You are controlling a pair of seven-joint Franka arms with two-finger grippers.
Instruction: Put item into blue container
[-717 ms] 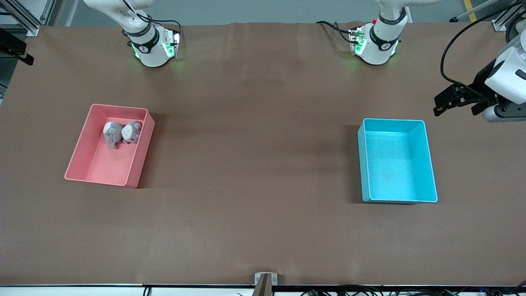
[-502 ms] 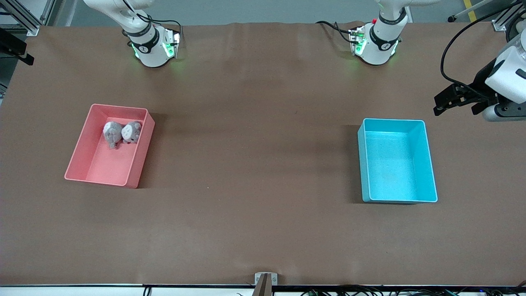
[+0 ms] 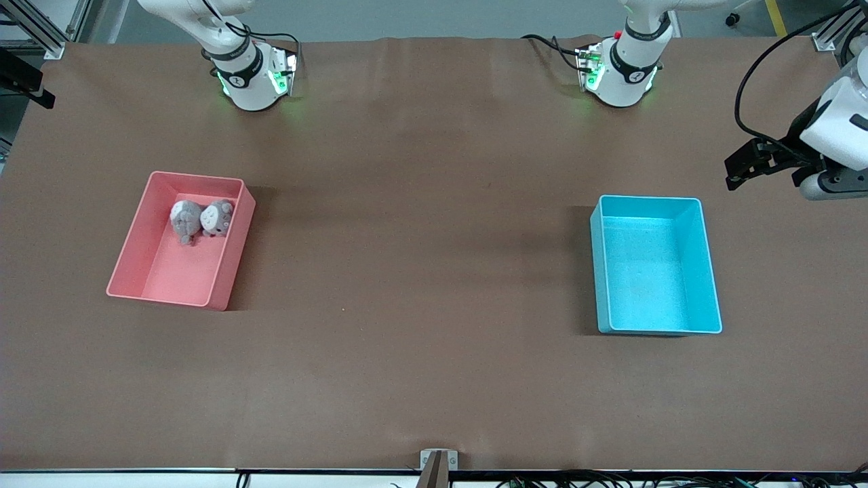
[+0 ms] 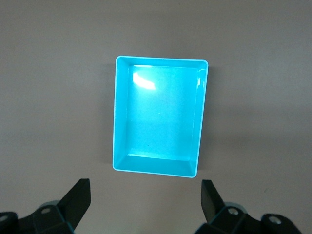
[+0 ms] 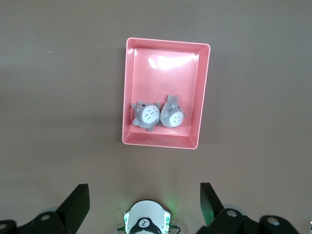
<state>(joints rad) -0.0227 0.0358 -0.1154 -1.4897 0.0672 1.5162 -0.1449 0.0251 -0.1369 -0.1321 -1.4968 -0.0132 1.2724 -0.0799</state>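
Observation:
The blue container (image 3: 652, 271) stands empty toward the left arm's end of the table; it also fills the middle of the left wrist view (image 4: 158, 114). Two grey plush toys (image 3: 201, 219) lie side by side in the pink bin (image 3: 178, 272), at the end nearest the right arm's base. The right wrist view looks down on those toys (image 5: 158, 114) from high up. My left gripper (image 3: 740, 166) hangs open and empty in the air, off the container's corner near the table's end, its fingers (image 4: 80, 195) spread wide. My right gripper (image 5: 145, 200) is open and empty, high over its own base.
The pink bin (image 5: 163, 66) sits toward the right arm's end of the table. The two arm bases (image 3: 251, 78) (image 3: 620, 71) stand along the table's edge farthest from the front camera. A small bracket (image 3: 438, 461) sits at the nearest edge.
My left gripper has drifted a little away from the blue container, toward the table's end. The bins and toys have not moved.

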